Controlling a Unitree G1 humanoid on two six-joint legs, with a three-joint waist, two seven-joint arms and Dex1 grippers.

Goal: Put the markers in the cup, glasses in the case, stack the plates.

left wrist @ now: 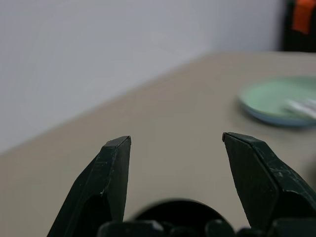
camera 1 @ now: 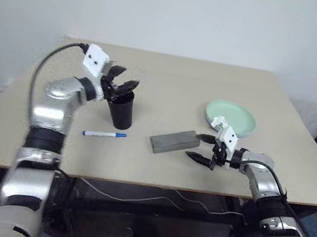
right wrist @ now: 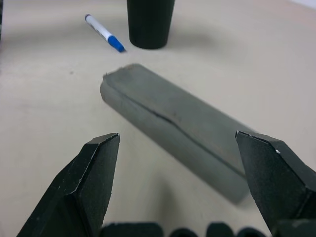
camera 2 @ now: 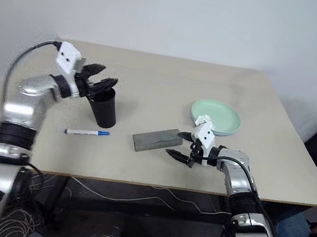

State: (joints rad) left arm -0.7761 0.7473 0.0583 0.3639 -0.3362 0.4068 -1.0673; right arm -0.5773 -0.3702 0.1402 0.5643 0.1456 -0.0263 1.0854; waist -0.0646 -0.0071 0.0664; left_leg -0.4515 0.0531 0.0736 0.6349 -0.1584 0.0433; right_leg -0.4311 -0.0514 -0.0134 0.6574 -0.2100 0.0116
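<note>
The black cup (camera 1: 122, 112) stands upright at the left of the table. My left gripper (camera 1: 125, 83) hovers just above its rim, open and empty; the rim (left wrist: 175, 210) shows below the fingers in the left wrist view. A marker with a blue cap (camera 1: 104, 135) lies flat on the table in front of the cup. The grey case (camera 1: 174, 141) lies shut at the middle. My right gripper (camera 1: 199, 147) is open right beside the case's right end, its fingers (right wrist: 94, 173) apart on either side of it. The mint green plate (camera 1: 230, 118) rests on a light blue one. The glasses are out of view.
The beige table (camera 1: 171, 84) ends at a front edge just before my arms. A white wall rises behind its far edge. Cables lie on the floor under the table.
</note>
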